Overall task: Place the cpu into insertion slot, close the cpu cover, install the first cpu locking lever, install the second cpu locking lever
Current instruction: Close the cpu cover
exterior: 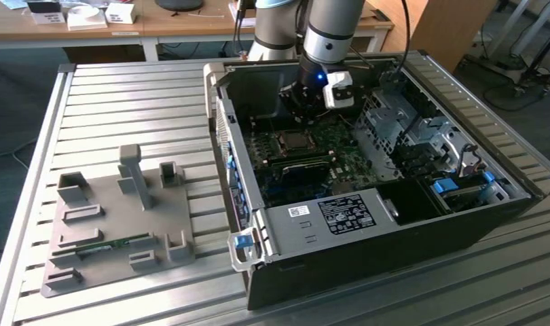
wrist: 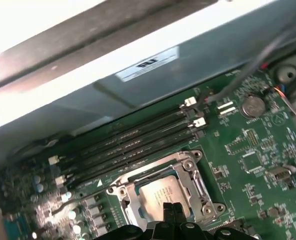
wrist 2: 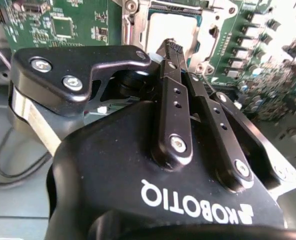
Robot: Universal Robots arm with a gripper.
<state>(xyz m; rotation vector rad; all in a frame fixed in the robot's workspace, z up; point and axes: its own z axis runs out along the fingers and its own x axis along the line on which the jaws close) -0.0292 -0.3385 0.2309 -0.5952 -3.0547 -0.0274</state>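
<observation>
Your tool (wrist: 170, 209) hangs inside the open computer case (exterior: 284, 234), which lies on the slatted worktop (exterior: 139, 102). Its two fingertips are pressed together with nothing between them, and in both wrist views they sit close over one edge of the socket. The cpu (wrist: 157, 192) is seated in the insertion slot on the motherboard (wrist: 248, 150), just beside the row of memory slots (wrist: 133, 142), with its silver-grey top showing through a square opening. The cpu cover (wrist: 129, 196) looks to lie flat around the chip, so you can take the placing and the closing as done. By my judgement you are at the lever stage. Whether either of the locking levers is latched, you cannot tell from these pictures. That step calls for the closed tip to bear on a thin lever beside the frame, push it down and tuck it under its catch. Keep the tip off the chip's top and clear of the small parts crowded around the socket. The grey fixture tray (exterior: 112, 224) sits well apart at the exterior view's left and plays no part here.
</observation>
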